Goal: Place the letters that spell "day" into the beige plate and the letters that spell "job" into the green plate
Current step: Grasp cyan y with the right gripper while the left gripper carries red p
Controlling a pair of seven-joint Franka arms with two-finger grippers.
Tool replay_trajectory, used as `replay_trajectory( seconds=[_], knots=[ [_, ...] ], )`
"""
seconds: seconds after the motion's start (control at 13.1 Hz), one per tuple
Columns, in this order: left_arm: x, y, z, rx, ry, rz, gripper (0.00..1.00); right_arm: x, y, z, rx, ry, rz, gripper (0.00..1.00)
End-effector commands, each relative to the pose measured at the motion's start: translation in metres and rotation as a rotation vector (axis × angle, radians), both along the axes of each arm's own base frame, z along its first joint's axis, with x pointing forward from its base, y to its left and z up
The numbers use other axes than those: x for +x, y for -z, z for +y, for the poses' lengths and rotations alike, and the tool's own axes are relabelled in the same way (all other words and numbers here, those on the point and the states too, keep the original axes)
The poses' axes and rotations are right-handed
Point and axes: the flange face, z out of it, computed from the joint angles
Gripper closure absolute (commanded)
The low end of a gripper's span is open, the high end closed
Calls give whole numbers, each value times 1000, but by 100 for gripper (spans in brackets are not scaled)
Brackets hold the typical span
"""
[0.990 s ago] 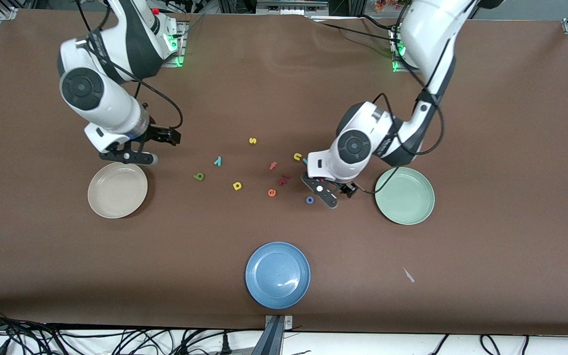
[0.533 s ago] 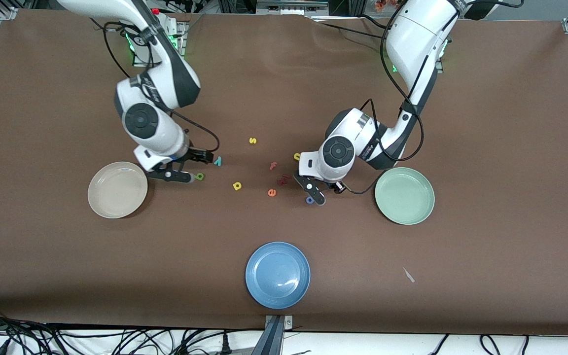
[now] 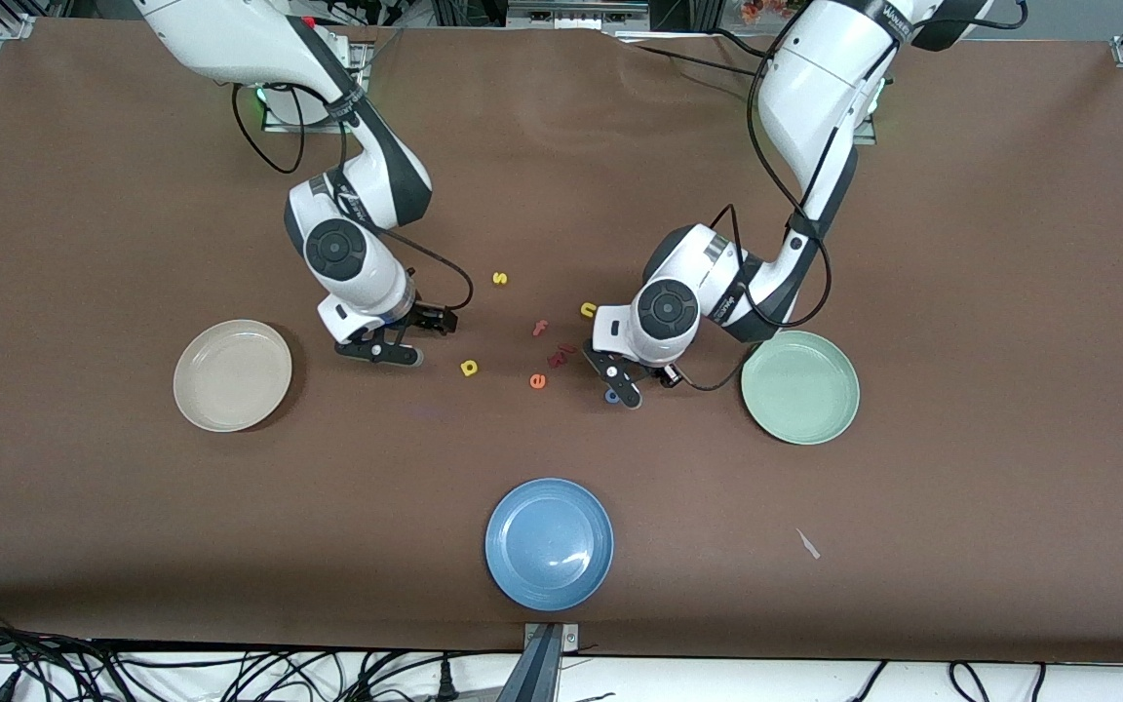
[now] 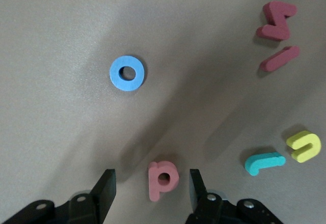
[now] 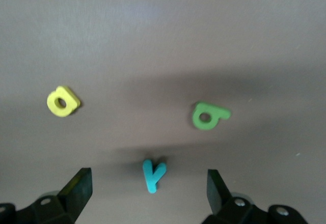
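Letters for "day" and "job" lie loose on the brown table (image 3: 84, 195) between the beige plate (image 3: 232, 375) and the green plate (image 3: 800, 387); both plates hold nothing, and my 2 grippers hang low among them. Through my left wrist, my left gripper (image 4: 151, 193) stands open around the pink "d" (image 4: 162, 179), with the blue "o" (image 4: 127, 73) and teal "j" (image 4: 264, 163) nearby. Through my right wrist, my right gripper (image 5: 148, 186) is spread wide over the teal "y" (image 5: 153, 175), near the green "b" (image 5: 209, 115) and yellow "a" (image 5: 62, 102).
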Motion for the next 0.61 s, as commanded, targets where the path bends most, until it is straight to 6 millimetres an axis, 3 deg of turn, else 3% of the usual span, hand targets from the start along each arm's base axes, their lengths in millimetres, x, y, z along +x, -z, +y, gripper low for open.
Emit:
replay_trajectory(
  seconds=[0.0, 0.3, 0.46, 0.53],
  knots=[
    [-2, 5, -2, 2, 29, -30, 34, -12, 12, 10, 7, 5, -13, 0],
    [-14, 13, -10, 12, 41, -20, 39, -23, 27, 4, 26, 1, -49, 0],
    [-14, 13, -10, 13, 41, -19, 49, -27, 34, 3, 25, 0, -45, 1],
    [-14, 14, -10, 16, 46, -19, 59, -30, 39, 1, 29, -1, -51, 5]
  ],
)
